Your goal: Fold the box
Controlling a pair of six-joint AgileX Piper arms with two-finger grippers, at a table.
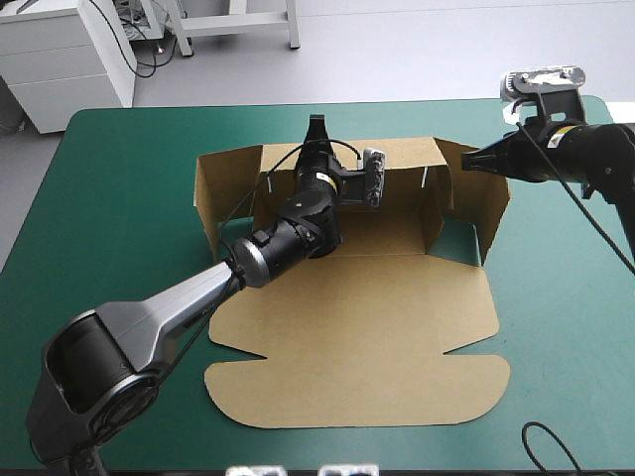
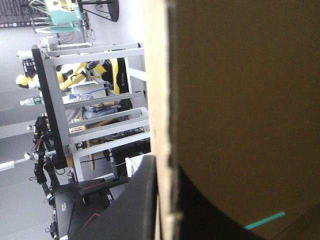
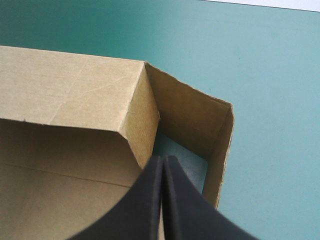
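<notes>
The brown box (image 1: 367,297) lies mid-table with its far and side walls raised and its lid flat toward the near edge. My left gripper (image 1: 316,127) reaches over the tray to the far wall. In the left wrist view the board's edge (image 2: 240,100) runs between the two black fingers, so the left gripper (image 2: 167,167) is shut on the wall. My right gripper (image 1: 466,164) hovers at the box's right side, by the outer flap. Seen from the right wrist, the right gripper (image 3: 162,159) is shut in a pointed arch over the corner where the inner wall (image 3: 75,85) meets the outer flap.
Teal-green cover (image 1: 109,198) shows to the left and right of the box and along the near edge. A strip of cover (image 3: 175,150) is visible in the gap between the box's right inner wall and its outer flap.
</notes>
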